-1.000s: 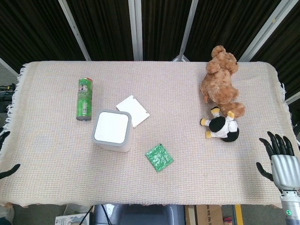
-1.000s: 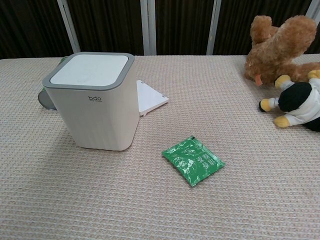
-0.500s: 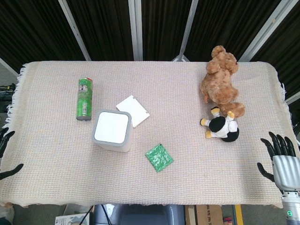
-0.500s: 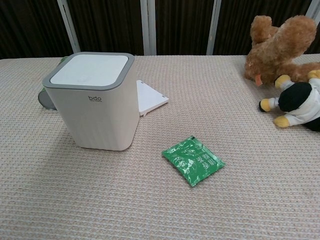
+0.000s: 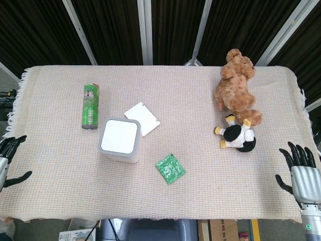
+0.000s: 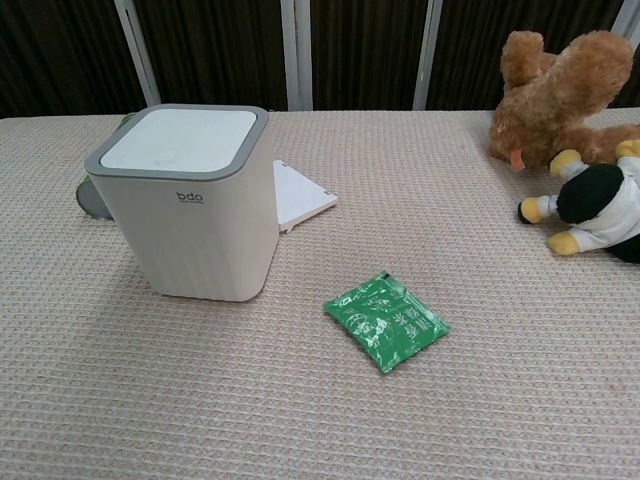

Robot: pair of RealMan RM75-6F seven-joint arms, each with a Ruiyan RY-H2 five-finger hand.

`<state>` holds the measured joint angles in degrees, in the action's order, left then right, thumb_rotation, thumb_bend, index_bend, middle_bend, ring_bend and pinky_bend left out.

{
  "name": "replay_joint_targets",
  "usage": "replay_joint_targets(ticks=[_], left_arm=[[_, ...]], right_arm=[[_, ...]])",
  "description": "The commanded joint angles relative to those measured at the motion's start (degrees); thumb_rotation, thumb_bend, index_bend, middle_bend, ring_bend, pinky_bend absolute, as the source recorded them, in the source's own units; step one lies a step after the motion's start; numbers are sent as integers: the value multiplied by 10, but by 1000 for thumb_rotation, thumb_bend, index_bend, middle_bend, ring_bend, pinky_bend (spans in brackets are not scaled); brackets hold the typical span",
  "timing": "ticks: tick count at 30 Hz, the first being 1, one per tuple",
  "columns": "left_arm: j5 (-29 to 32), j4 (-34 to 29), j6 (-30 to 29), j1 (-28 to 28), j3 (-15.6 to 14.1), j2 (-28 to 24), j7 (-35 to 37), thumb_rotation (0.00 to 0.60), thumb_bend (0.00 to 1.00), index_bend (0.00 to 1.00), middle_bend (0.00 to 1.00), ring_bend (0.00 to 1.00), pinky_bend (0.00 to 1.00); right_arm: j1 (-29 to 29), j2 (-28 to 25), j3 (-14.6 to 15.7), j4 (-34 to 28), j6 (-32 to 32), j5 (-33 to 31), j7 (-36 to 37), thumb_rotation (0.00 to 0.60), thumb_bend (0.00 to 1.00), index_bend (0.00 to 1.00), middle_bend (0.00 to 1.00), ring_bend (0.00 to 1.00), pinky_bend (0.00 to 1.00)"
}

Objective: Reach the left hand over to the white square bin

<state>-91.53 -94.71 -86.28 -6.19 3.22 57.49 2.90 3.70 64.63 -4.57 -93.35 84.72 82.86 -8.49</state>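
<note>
Left hand: we are seeing it cropped at the frame edge, fingers spread, holding nothing.
White square plastic bin: smooth, grey-rimmed, sitting right beside the flat white piece.

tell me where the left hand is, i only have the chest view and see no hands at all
Observer: The left hand shows only in the head view, at the table's left edge, well short of the white square bin.
Operator: fingers open or closed
Observer: Its fingers are spread, holding nothing.
Operator: anything between it and the bin
Observer: Only bare cloth; the green can lies farther back, beyond the bin's left side.
Operator: and the right hand
Observer: The right hand is at the table's right edge, fingers apart, empty.
</note>
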Motion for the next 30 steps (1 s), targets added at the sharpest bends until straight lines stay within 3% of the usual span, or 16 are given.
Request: replay_joint_targets(ticks=[1, 6, 8, 13, 17, 21, 30], left_arm=[[-15, -30, 75, -51, 4, -50, 43, 600, 152, 106, 256, 186, 328], [-3, -93, 175, -118, 20, -114, 44, 600, 184, 107, 391, 310, 411], [9, -122, 220, -147, 29, -136, 40, 600, 259, 112, 483, 410, 484], [28, -169, 316, -213, 47, -159, 53, 600, 582, 125, 716, 635, 661], [24, -190, 335, -235, 54, -161, 61, 600, 741, 155, 832, 746, 725], [19, -197, 331, -243, 55, -144, 37, 600, 787, 171, 852, 766, 736], [69, -222, 360, -271, 59, -111, -57, 600, 785, 192, 857, 769, 735]], right_arm=[[4, 5, 1, 0, -9, -5, -10, 600, 282, 194, 67, 40, 16], [6, 13, 2, -1, -14, -8, -23, 600, 282, 194, 67, 41, 16], [7, 14, 3, -3, -15, -8, -30, 600, 282, 194, 67, 42, 16], [7, 18, 4, -6, -14, -9, -42, 600, 282, 194, 67, 42, 16], [7, 19, 2, -7, -16, -15, -45, 600, 282, 194, 67, 44, 16], [8, 19, 1, -6, -16, -18, -43, 600, 283, 194, 67, 48, 20], [9, 21, -2, -7, -19, -24, -45, 600, 282, 194, 68, 51, 22]])
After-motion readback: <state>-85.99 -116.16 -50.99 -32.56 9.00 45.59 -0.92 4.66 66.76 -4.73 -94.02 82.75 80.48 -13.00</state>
